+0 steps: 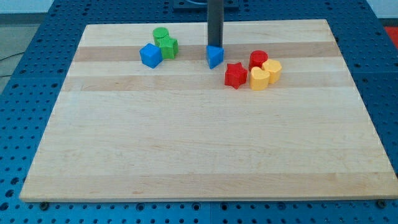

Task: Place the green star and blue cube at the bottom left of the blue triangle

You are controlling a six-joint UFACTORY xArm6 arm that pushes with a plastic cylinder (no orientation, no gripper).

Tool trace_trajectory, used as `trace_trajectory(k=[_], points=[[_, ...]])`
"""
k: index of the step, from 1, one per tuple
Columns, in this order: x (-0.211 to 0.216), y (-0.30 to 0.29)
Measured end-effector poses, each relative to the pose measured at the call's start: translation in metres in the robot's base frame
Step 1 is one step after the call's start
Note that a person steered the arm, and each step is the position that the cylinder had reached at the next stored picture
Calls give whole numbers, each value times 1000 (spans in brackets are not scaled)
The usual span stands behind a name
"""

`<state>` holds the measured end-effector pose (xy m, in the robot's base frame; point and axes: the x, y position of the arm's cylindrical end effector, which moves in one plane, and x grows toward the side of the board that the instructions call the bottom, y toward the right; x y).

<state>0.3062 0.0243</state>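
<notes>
The blue triangle [215,57] sits near the view's top centre of the wooden board [199,143]. My tip [215,46] stands right at its top edge, touching or nearly touching it. The blue cube [150,55] lies to the view's left of the triangle. The green star [168,46] sits against the cube's upper right. Both are level with or slightly above the triangle, well to its left.
A green cylinder [161,34] sits just above the green star. To the triangle's right are a red star [236,75], a red cylinder [259,59], and two yellow blocks [259,79] [272,70] clustered together.
</notes>
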Motion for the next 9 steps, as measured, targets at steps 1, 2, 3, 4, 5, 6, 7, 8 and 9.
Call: trace_trajectory(k=[1,2,3,4,5,6,7,8,9], points=[[-34,-5],[-85,-45],[-87,-118],[-20,-137],[51,-137],[87,-137],[69,-149],[66,-130],[43,-176]])
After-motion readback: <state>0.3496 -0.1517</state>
